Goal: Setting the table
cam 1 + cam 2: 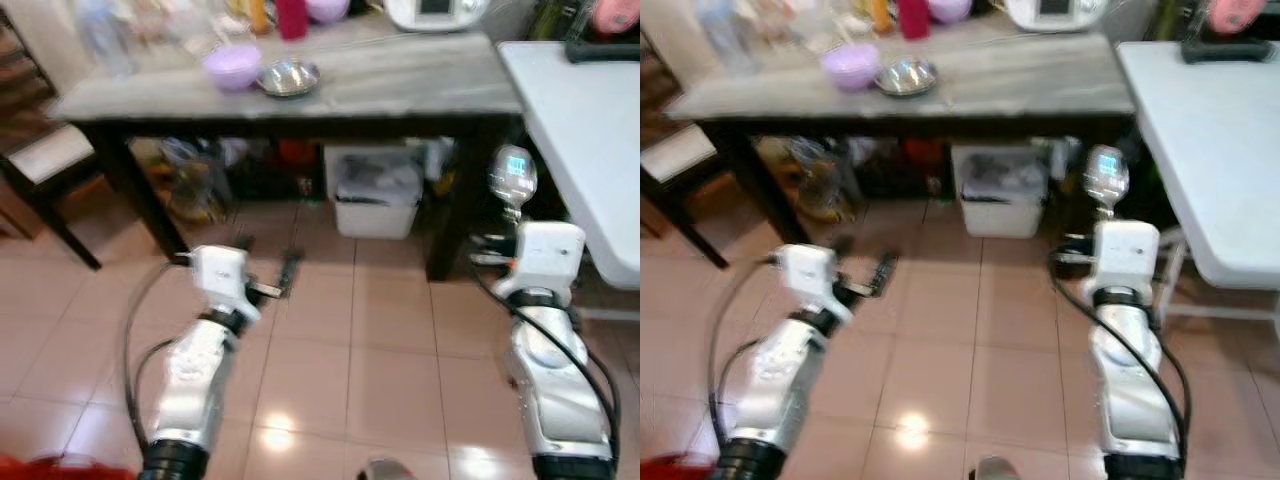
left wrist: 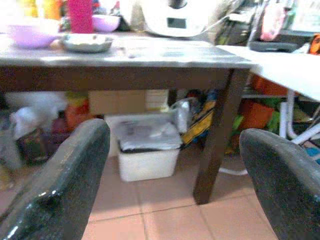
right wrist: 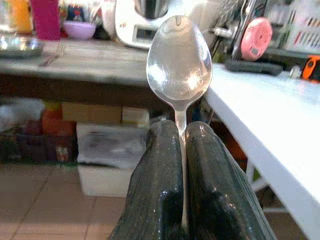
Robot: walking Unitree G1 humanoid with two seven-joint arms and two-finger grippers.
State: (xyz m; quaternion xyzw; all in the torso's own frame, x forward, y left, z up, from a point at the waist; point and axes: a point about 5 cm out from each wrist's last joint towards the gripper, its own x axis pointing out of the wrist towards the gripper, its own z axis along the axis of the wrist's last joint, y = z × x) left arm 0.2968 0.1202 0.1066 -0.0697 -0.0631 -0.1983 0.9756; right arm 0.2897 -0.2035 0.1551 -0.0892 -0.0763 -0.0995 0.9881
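Note:
My right gripper (image 3: 181, 137) is shut on the handle of a shiny metal spoon (image 3: 178, 62), whose bowl (image 1: 512, 175) sticks up in front of the wrist. It hangs over the tiled floor between the grey-topped table (image 1: 400, 85) and a white table (image 1: 590, 140) on the right. My left gripper (image 2: 175, 165) is open and empty, high over the floor, facing the grey table. A lilac bowl (image 1: 233, 67) and a metal dish (image 1: 289, 77) rest on that table.
A white bin (image 1: 377, 198) and bags stand under the grey table between its dark legs (image 1: 450, 200). A wooden chair (image 1: 40, 165) is at the left. A white appliance (image 1: 437, 12), a red cup (image 1: 291, 18) and bottles crowd the far tabletop.

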